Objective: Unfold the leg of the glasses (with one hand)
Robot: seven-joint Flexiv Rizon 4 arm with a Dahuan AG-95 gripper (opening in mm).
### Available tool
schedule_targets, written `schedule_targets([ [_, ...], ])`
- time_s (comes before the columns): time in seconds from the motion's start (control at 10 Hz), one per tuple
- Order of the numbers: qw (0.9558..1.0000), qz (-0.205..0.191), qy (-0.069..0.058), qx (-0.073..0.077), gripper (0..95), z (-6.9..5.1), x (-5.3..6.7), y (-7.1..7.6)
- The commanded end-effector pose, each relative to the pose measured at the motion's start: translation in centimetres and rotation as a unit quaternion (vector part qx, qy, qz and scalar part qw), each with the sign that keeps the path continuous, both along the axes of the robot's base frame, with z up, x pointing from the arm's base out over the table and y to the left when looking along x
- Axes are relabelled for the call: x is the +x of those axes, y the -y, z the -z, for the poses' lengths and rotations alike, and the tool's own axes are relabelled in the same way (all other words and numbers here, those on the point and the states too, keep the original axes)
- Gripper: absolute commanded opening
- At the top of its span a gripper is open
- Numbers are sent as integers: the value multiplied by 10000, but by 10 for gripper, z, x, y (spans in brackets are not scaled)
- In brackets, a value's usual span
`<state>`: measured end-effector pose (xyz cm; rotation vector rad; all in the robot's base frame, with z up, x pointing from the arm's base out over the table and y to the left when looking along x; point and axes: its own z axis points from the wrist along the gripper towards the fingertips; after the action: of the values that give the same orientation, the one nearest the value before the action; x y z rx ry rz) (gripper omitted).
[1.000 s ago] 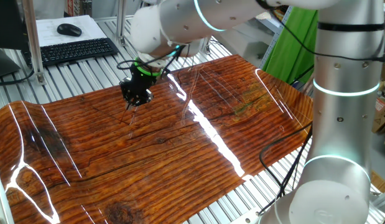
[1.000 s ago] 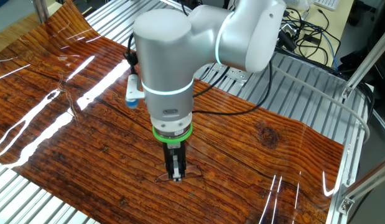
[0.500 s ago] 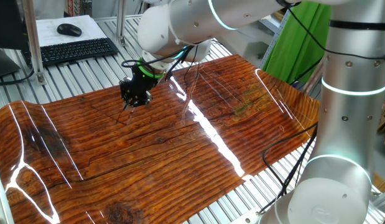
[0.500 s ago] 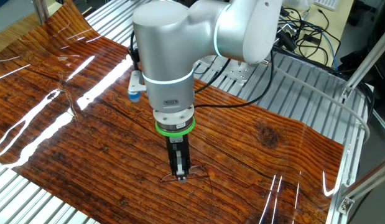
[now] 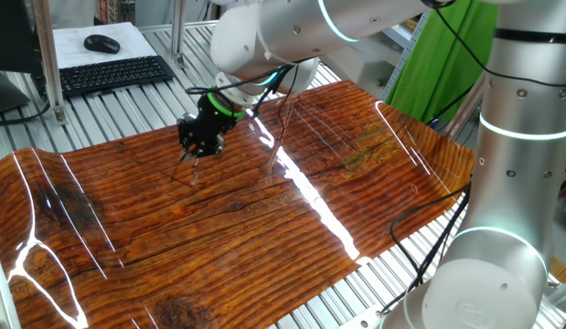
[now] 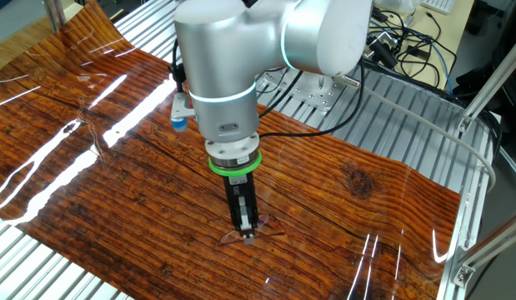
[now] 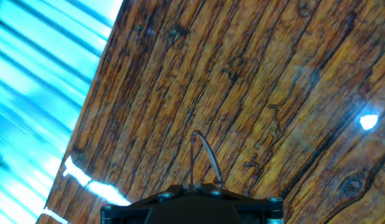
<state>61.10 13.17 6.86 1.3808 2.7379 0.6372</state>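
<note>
Now the jaws (image 6: 246, 232) point down, tips above the worktop (image 6: 141, 200) | closed together, gripping the glasses (image 6: 251, 234) it seems | glasses are at the tips | leg (image 7: 204, 155) curves out in hand view

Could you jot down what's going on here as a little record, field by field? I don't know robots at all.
surface: glossy wood-grain mat over a metal slat table
glasses: thin wire frame, above the mat right under the gripper
gripper: pointing down at a slant, tips at the glasses
grip: fingers close together at the frame; closed or not, cannot tell
hand view: thin curved wire sticking out past the fingers
background: keyboard and mouse
</note>
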Motion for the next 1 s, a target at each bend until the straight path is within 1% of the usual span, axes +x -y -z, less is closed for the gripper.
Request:
schedule_targets([
  [0.1, 9997, 173, -117, -86, 0, -1, -4, -1],
  [0.2, 9996, 200, -188, -82, 0, -1, -4, -1],
  [0.3, 9989, 363, -284, -63, 0, -2, -5, -3],
  [0.4, 9979, 536, -353, -49, 0, -2, -5, -3],
  [0.5, 9963, 739, -446, -8, 0, -3, -5, -4],
  [0.6, 9953, 832, -498, 1, 0, -3, -6, -5],
  [0.7, 9950, 857, -521, 8, 0, -4, -6, -5],
  [0.8, 9944, 874, -586, 31, 0, -4, -6, -5],
  [1.0, 9945, 864, -597, 38, 0, -4, -6, -6],
])
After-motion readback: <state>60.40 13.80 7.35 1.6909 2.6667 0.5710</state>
